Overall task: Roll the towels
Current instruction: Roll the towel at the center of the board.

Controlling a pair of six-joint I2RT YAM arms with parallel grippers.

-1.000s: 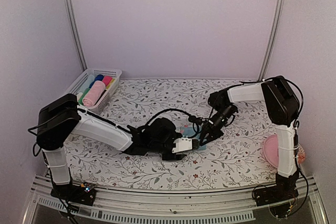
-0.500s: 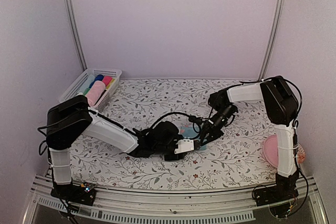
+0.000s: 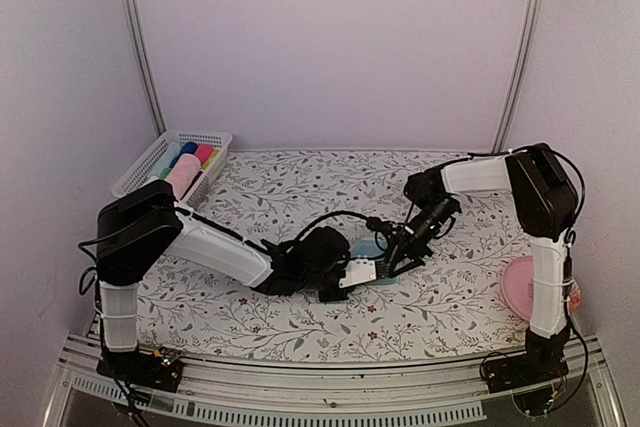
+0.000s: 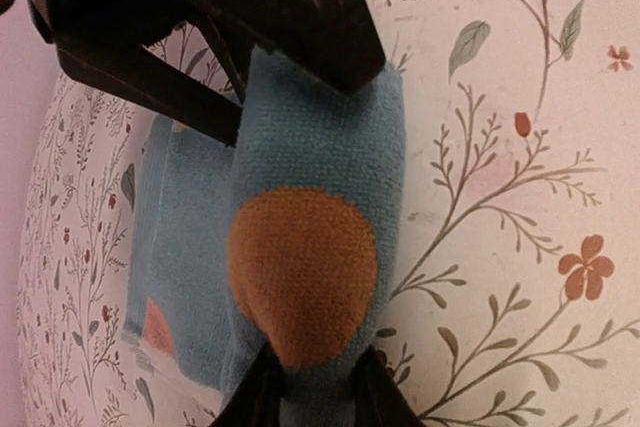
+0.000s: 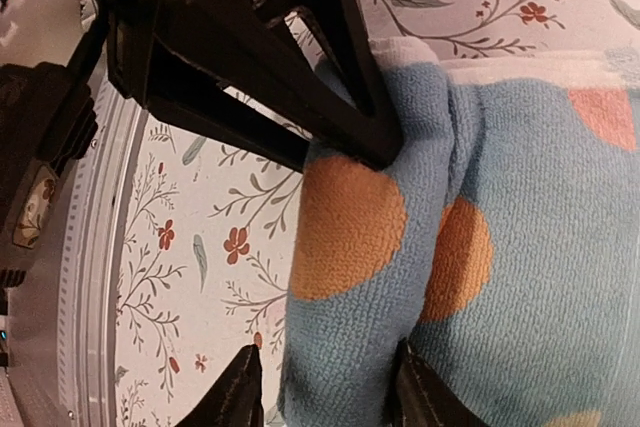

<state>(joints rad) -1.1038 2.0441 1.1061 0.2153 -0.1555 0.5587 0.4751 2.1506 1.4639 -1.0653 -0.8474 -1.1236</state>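
The light blue towel with orange spots lies partly rolled mid-table. In the left wrist view the rolled fold runs up from my left gripper, which is shut on its near end, both fingers pressed into the cloth. My right gripper is at the opposite end, open. The roll sits between its fingers, with a gap on the left side. From above, the left gripper and right gripper meet at the towel. A pale pink rolled towel lies in the basket.
A white basket at the back left holds coloured cloth rolls beside the pink one. A round pink plate sits at the table's right edge, by the right arm's base. The tablecloth is floral.
The left gripper has closed onto the end of the blue roll while sliding slightly right. The right gripper has opened around its end of the roll.
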